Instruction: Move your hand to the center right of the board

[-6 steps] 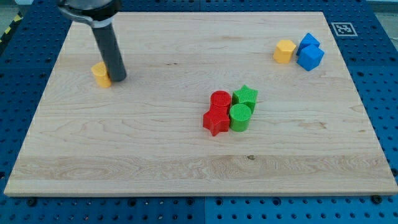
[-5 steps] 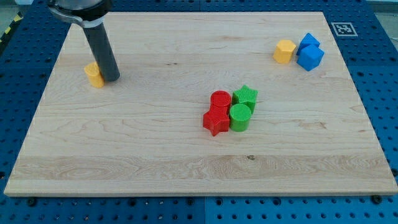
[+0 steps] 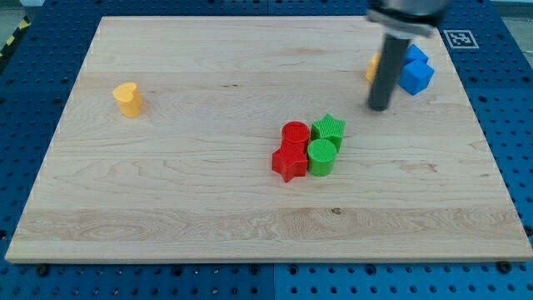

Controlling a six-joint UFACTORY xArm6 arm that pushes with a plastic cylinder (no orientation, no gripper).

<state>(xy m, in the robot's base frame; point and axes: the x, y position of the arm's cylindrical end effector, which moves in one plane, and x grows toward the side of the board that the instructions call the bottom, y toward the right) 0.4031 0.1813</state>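
My tip (image 3: 379, 106) rests on the board (image 3: 208, 208) at the view's upper right, blurred by motion. The rod hides most of a yellow block (image 3: 372, 66) behind it. Two blue blocks (image 3: 415, 68) sit just right of the rod. In the middle lies a cluster: a red cylinder (image 3: 295, 133), a red star (image 3: 288, 162), a green star (image 3: 330, 128) and a green cylinder (image 3: 321, 156), below and left of my tip. A yellow heart-shaped block (image 3: 127, 98) sits alone at the left.
A black-and-white marker tag (image 3: 460, 38) is just outside the board's top right corner. A blue perforated table (image 3: 516, 125) surrounds the board.
My rod has swept from beside the yellow heart block at the left across to the upper right, next to the yellow and blue blocks. The heart block has moved a little to the left; the other blocks have not moved.
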